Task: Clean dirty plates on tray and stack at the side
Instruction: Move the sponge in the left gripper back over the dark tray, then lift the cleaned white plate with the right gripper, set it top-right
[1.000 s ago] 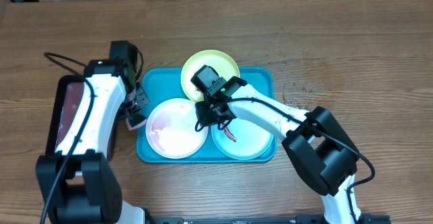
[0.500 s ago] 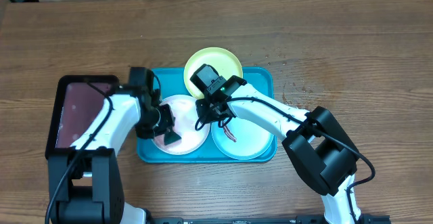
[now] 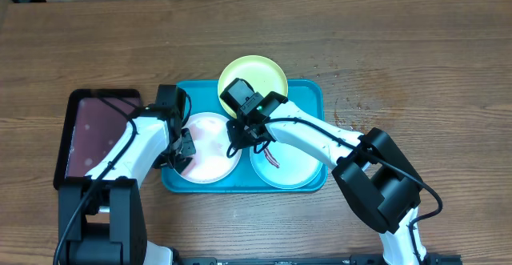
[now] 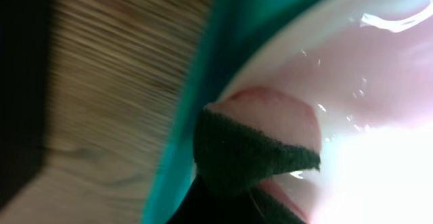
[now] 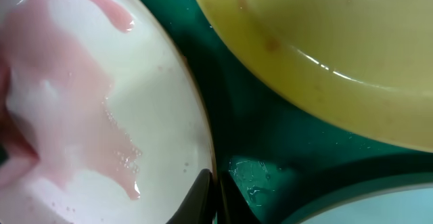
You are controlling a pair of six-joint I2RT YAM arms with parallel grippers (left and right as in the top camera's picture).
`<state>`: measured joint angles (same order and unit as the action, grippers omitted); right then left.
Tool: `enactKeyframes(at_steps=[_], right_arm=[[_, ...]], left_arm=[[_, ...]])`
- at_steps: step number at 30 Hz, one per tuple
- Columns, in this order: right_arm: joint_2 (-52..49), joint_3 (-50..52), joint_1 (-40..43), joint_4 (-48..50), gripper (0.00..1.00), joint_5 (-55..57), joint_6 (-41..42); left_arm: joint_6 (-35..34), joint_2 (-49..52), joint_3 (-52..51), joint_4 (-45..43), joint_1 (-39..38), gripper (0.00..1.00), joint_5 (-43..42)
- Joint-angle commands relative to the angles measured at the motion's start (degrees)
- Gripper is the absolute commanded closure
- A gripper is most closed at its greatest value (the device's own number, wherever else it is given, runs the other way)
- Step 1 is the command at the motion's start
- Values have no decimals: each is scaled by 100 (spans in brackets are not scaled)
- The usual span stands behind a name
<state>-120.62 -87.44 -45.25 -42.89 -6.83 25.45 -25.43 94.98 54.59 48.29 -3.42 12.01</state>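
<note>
The turquoise tray (image 3: pixel 314 97) holds three plates. The white plate (image 3: pixel 210 149) lies front left, wet with a pink film. The yellow plate (image 3: pixel 264 73) leans over the tray's far rim. The blue-rimmed plate (image 3: pixel 298 167), with a red-and-white strip, lies front right. My left gripper (image 3: pixel 181 154) is shut on a dark green cloth pad (image 4: pixel 243 153) and presses it on the white plate's (image 4: pixel 365 75) left edge. My right gripper (image 5: pixel 215 191) is shut on the white plate's (image 5: pixel 81 116) right rim and holds it down.
A dark maroon, black-rimmed tray (image 3: pixel 88 133) lies left of the turquoise tray, next to my left arm. Bare wood table (image 3: pixel 416 65) surrounds both trays. In the right wrist view the yellow plate (image 5: pixel 325 34) and tray floor (image 5: pixel 270 136) lie close to the fingers.
My left gripper came in from the tray's left side with the pad, swept onto the white plate, then drew back to its left edge. The right gripper kept its hold on the rim.
</note>
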Motion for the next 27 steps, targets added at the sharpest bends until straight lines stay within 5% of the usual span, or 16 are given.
enactKeyframes(at_steps=[1,10,17,27], right_arm=[[2,-114,149,-96,96,426,-101],[236,-138,142,-184,96,426,-651],[916,-555,127,-400,96,1104,-1519],[1220,-1062,-170,-238,96,3213,-2911]], left_arm=[[-251,35,684,275,79,96,1410],[-564,-457,2450,1058,407,96,435],[-369,-890,2514,1224,2059,96,-1193],[-372,-861,2424,1558,3486,96,-1580]])
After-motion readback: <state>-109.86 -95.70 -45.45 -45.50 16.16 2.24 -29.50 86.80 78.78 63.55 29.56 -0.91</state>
